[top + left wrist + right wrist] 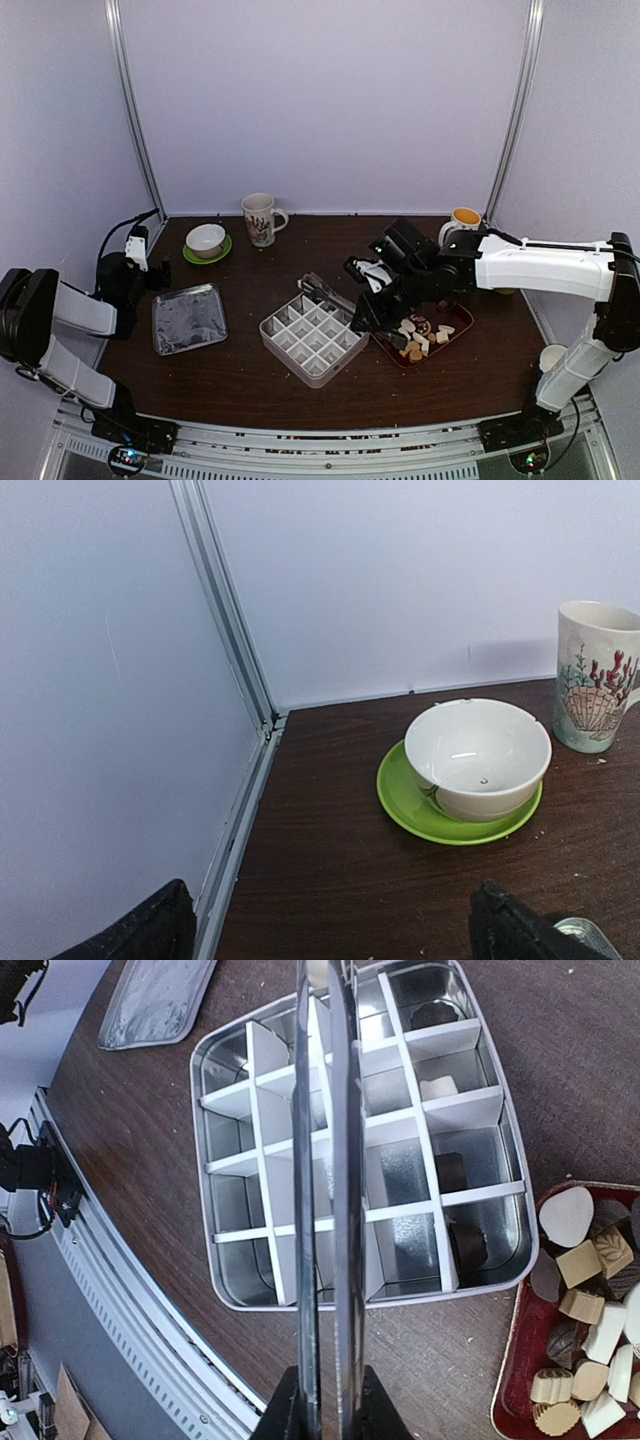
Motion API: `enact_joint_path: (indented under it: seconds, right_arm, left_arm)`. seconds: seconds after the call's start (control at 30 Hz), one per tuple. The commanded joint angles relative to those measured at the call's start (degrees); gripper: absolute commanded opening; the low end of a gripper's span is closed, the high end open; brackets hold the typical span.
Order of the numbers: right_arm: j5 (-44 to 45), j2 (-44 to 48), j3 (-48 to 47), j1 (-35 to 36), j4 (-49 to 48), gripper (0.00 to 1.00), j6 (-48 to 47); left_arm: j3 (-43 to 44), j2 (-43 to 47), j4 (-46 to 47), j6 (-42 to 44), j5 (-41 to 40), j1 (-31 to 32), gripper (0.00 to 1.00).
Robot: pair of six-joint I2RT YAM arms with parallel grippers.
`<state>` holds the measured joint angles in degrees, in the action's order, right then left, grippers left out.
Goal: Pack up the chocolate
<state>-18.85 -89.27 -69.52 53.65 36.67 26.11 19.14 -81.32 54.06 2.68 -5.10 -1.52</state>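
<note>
— What sort of place is this?
— A robotics lab test cell, not a home. Plain pale panel walls (pixel 330 100) close in three sides, joined by bare aluminium corner posts (pixel 137 110).
— And the dark brown wood-grain tabletop (pixel 230 385)?
— It is a workbench. A slotted metal rail (pixel 320 452) runs along its near edge. A white-and-black left robot arm (pixel 70 310) and right robot arm (pixel 545 265) are bolted there, with a loose black cable (pixel 125 224) beside them.
</note>
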Motion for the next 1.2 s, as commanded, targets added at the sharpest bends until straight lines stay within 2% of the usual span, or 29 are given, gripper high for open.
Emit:
enact_joint_path:
  seconds: [0.0, 0.63, 0.9, 1.17]
  right_arm:
    - [3.8, -2.9, -2.4, 1.4, -1.7, 0.15, -0.6]
    - [5.5, -6.7, -4.6, 2.9, 0.0, 0.23, -2.0]
    - [6.0, -6.3, -5.2, 3.0, 0.4, 0.33, -2.1]
    - [6.6, -5.3, -5.9, 3.0, 0.9, 0.36, -2.4]
  left_arm:
    - [-0.1, -0.3, 3.7, -0.2, 0.0, -0.4, 0.98]
    - [-0.1, -0.3, 3.6, -0.2, 0.0, -0.5, 0.98]
    - [-0.1, -0.3, 3.7, -0.2, 0.0, -0.4, 0.98]
    - [-0.1, -0.3, 3.6, -0.2, 0.0, -0.5, 0.98]
